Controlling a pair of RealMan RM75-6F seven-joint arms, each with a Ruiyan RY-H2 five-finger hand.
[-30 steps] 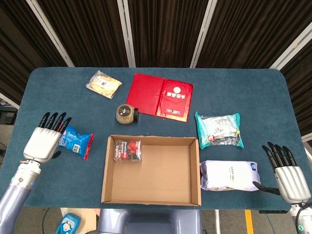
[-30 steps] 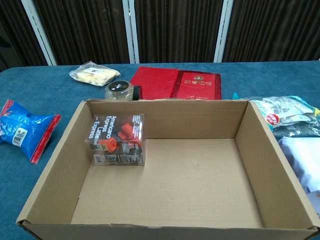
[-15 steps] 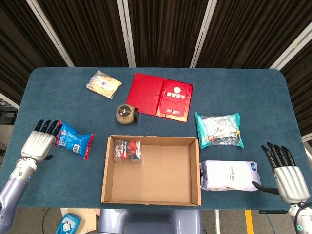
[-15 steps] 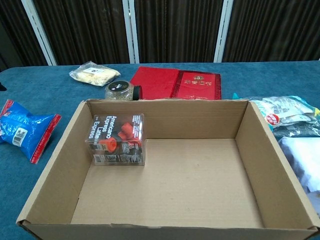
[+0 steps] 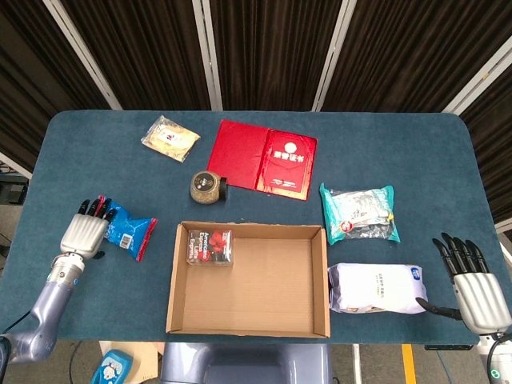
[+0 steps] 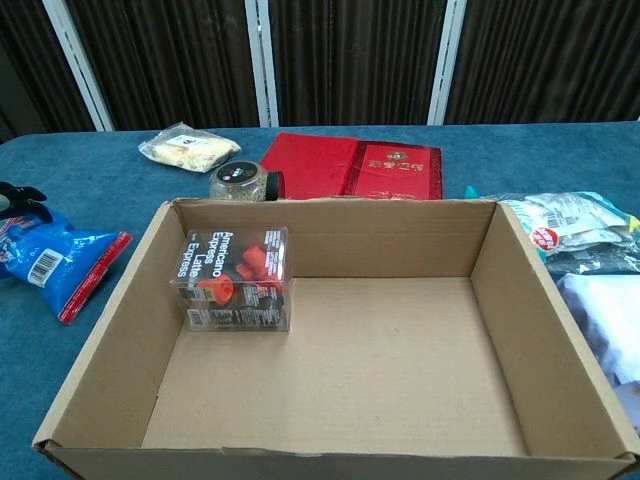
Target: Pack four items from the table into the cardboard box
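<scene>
The cardboard box (image 5: 172,308) (image 6: 110,350) stands open at the table's front middle. A clear coffee-capsule box (image 5: 210,246) (image 6: 235,278) sits in its far left corner. A blue snack packet (image 5: 130,233) (image 6: 55,262) lies left of the cardboard box. My left hand (image 5: 85,230) (image 6: 16,199) lies over the packet's left end with fingers stretched out, touching it. My right hand (image 5: 474,284) is open at the front right, fingers spread, just right of a white bag (image 5: 374,288) (image 6: 605,315). The chest view does not show my right hand.
A teal packet (image 5: 360,214) (image 6: 570,228) lies behind the white bag. A red booklet (image 5: 264,156) (image 6: 350,165), a small jar (image 5: 206,187) (image 6: 240,182) and a pale snack packet (image 5: 170,138) (image 6: 188,147) lie behind the box. Table edges run close to both hands.
My left hand drew back left, then came in onto the blue packet's left end; the packet shifted slightly towards the box. My right hand barely moved.
</scene>
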